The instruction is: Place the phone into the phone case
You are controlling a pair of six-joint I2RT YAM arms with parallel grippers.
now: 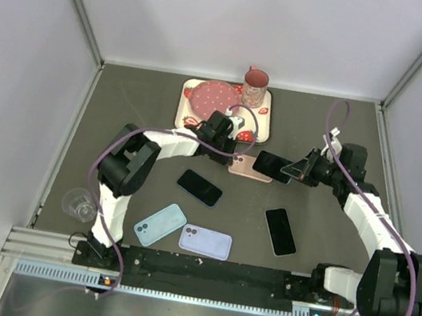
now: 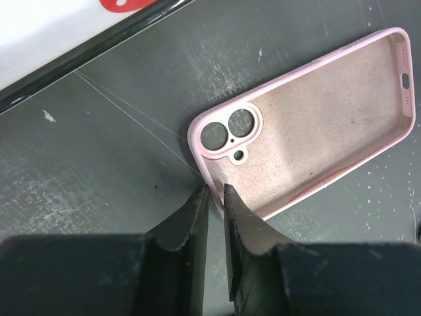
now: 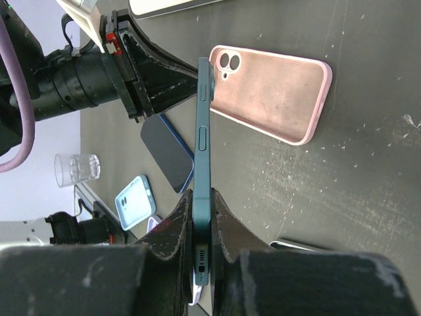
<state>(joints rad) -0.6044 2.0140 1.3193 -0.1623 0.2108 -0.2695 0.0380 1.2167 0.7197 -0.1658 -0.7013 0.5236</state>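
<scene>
You have bright, even overhead light; the dark desk (image 1: 139,101) shows only soft shadows and a dull sheen. Close to each wrist lens the black fingers (image 2: 187,227) are blurred and murky, the pink case (image 2: 316,125) sharp.

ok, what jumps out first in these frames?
The right claw holds a dark teal phone edge-on at mid-table, right beside the open pink phone case. The left claw pinches that case's rim near its camera cutouts. A light-blue case and a lilac case lie near the arm bases.
</scene>
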